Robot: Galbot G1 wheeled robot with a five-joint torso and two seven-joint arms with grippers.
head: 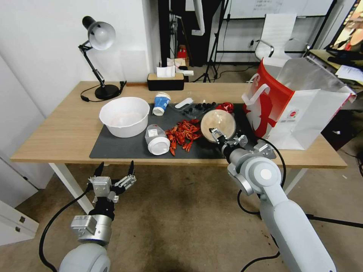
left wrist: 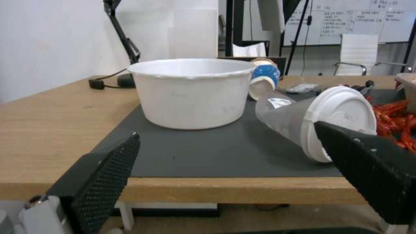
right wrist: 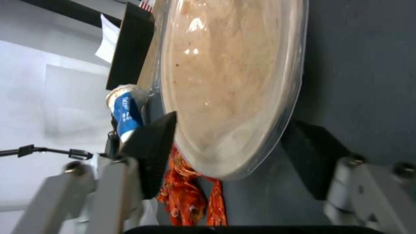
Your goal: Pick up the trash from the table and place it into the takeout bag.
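The round brownish-clear dish (head: 218, 124) (right wrist: 229, 81) lies on the dark mat (head: 121, 149) beside the takeout bag (head: 287, 109). My right gripper (head: 227, 136) (right wrist: 234, 126) reaches over the table's front edge, closing, a finger on each side of the dish's near rim. A white-lidded clear cup (head: 157, 140) (left wrist: 312, 120) lies on its side. A blue-and-white paper cup (head: 161, 103) (right wrist: 125, 113) is tipped over behind it. A red wrapper (head: 227, 107) sits at the mat's back edge. My left gripper (head: 115, 170) (left wrist: 227, 130) is held open in front of the table (head: 56, 132) front edge, a little above table-top height.
A large white bowl (head: 124, 115) (left wrist: 190, 92) stands on the mat's left. Red crayfish shells (head: 184, 134) lie mid-mat. A clear tray with dark bits (head: 198, 108) sits behind them. A black desk lamp (head: 99, 37) and black tissue box (head: 165, 81) stand at the back.
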